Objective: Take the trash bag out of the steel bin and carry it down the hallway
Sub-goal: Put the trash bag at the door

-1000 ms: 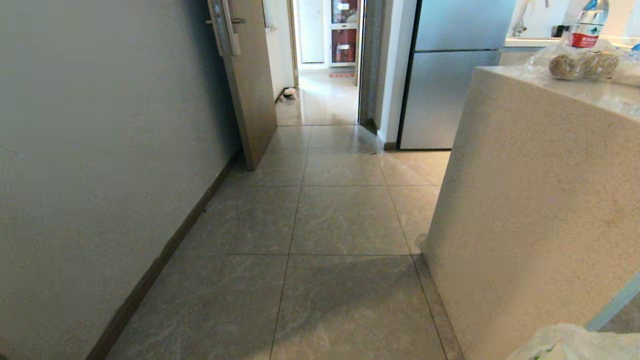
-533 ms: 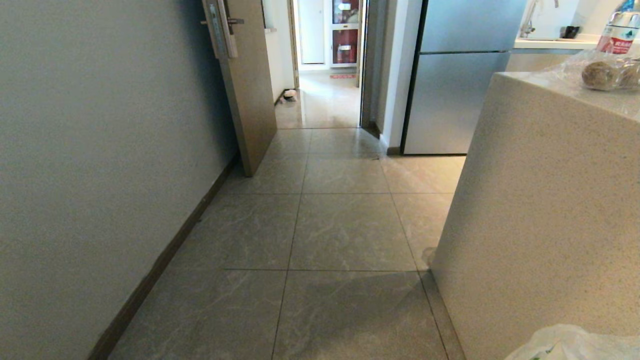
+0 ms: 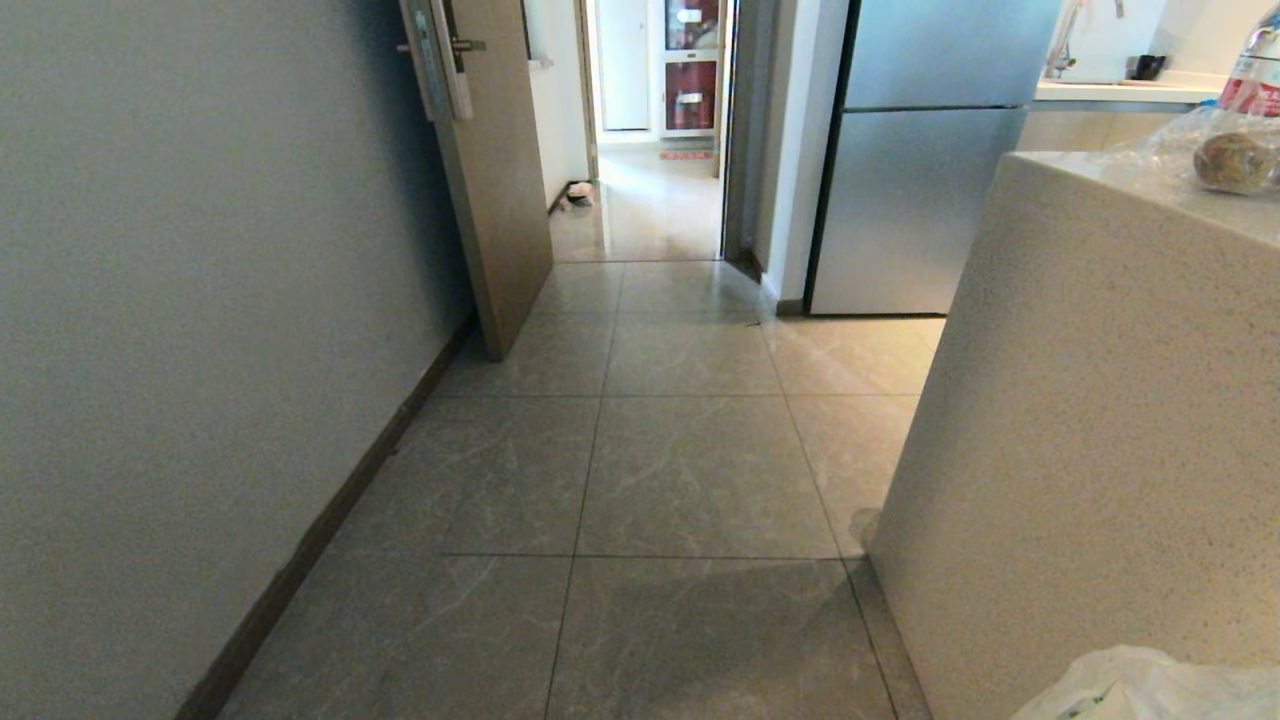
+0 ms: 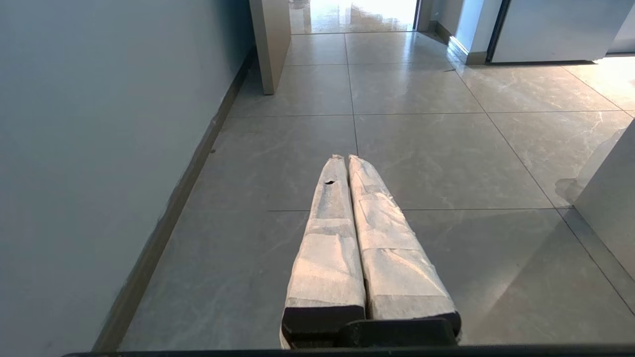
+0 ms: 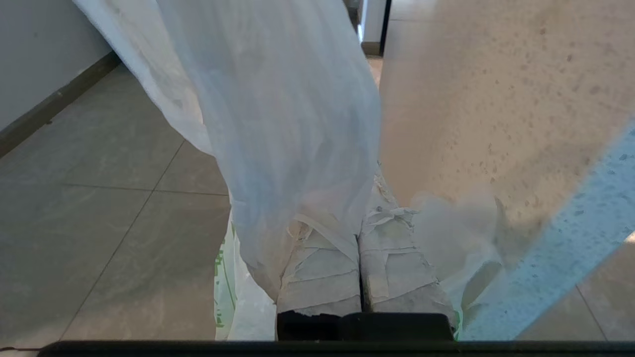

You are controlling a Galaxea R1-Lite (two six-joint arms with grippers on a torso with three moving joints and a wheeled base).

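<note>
Now, head view, change: the whole picture has shifted against the two earlier ones; the counter (image 3: 1100,420) fills slightly less of the right side, the fridge (image 3: 920,170) and open door (image 3: 490,180) sit a touch lower, so the base is rolling forward, not the things.
Head view, meaning: the carry down the hallway (image 3: 690,470) looks under way; the steel bin is in no view.
Head view, trash bag: only a white crinkled top shows at the lower right corner (image 3: 1150,690), just beside the counter's foot.
Head view, edges: grey wall and dark baseboard run up the left; the counter's near corner juts in from the right; the door leaf narrows the passage at upper centre.
Head view, room: bare tiles lie between wall and counter up to the bright doorway.
Left wrist view, left pincer: taped fingers pressed together (image 4: 347,159), clenched on nothing, over bare floor.
Right wrist view, right pincer: fingers (image 5: 360,238) clamped on the bag's white film (image 5: 278,114), which drapes across them.
Right wrist view, risk: the counter's face stands very near the bag; I judge a brush likely unless the base keeps toward the wall.
</note>
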